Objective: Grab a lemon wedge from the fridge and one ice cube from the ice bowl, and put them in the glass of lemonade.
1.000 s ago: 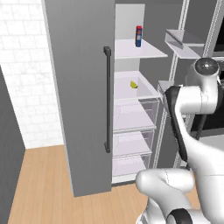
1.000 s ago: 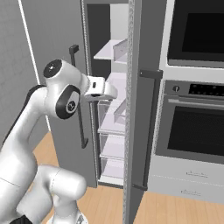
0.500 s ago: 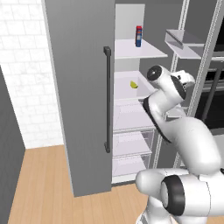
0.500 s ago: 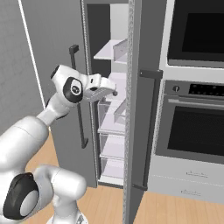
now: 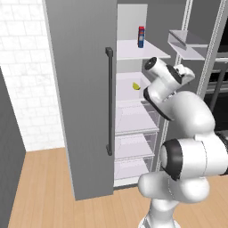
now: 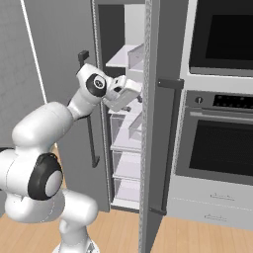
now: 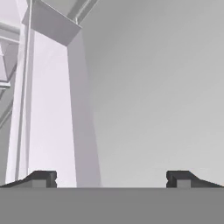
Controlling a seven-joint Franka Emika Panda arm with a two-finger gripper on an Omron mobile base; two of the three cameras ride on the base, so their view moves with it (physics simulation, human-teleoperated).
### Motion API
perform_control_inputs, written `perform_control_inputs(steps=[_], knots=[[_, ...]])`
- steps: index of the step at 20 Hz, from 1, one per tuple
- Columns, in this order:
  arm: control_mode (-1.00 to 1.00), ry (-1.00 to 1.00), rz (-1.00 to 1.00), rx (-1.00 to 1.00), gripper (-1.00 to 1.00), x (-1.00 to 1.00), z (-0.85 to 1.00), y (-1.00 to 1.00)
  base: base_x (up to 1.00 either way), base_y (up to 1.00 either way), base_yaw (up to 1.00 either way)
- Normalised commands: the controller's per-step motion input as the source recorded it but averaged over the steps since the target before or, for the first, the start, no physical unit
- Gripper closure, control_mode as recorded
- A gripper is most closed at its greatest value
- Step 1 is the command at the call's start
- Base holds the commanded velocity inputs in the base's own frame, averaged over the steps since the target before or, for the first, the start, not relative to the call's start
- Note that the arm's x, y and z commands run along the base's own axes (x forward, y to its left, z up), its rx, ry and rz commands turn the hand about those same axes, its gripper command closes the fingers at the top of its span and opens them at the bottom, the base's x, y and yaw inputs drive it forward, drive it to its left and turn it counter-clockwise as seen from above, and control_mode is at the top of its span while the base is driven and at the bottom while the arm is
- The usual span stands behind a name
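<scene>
i've got the gripper [image 7: 111, 178] spread wide and holding nothing, up at the open fridge [image 5: 84, 89] facing the inside of its right door. in the fridge the lemon wedge [image 5: 136, 86] sits on a white shelf, below the blue-and-red can [image 5: 141, 37].

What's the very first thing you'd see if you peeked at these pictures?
The big white robot arm, reaching into the open grey fridge, its gripper open and empty by the shelves. Next comes the little yellow lemon wedge on a middle shelf, with a blue-and-red can on the shelf above. A black wall oven stands right of the fridge.
</scene>
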Motion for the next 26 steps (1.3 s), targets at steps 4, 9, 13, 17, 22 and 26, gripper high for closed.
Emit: perform_control_inputs(steps=[4, 9, 13, 17, 22, 26], knots=[[-1.0, 0.0, -0.01, 0.0, -1.0, 0.26, -0.55, -0.23, 0.0, 0.0, 0.0], [-1.0, -0.07, -0.07, -0.02, -1.0, 0.0, -0.15, -0.55, 0.0, 0.0, 0.0], [-1.0, -0.07, -0.1, 0.0, -1.0, 0.0, 0.0, -0.61, 0.0, 0.0, 0.0], [-1.0, -0.04, -0.08, 0.0, -1.0, 0.05, 0.01, -0.6, 0.0, 0.0, 0.0], [-1.0, -0.09, -0.07, 0.0, -1.0, 0.05, 0.01, -0.63, 0.0, 0.0, 0.0], [-1.0, -0.11, -0.03, 0.0, -1.0, 0.02, 0.01, -0.31, 0.0, 0.0, 0.0]])
